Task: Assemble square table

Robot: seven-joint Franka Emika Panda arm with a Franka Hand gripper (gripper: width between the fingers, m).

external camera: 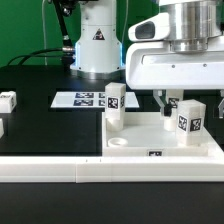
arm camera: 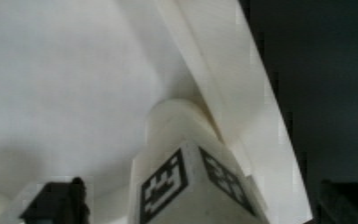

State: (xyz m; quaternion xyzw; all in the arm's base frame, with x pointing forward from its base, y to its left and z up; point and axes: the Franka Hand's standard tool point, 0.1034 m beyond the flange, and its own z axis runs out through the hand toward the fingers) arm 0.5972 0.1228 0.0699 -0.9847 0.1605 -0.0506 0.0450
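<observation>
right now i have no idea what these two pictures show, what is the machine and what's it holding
It is a robot arm building a small table. One picture comes from a camera beside the scene; the other from a camera on the arm's wrist, looking down between its two fingers. On the black surface lies the white top, with two legs standing in corners and a third leg between the fingers. A loose leg and a flat marker board lie toward the exterior view's left. The fingers stand open with gaps either side of the leg, so nothing is held.
</observation>
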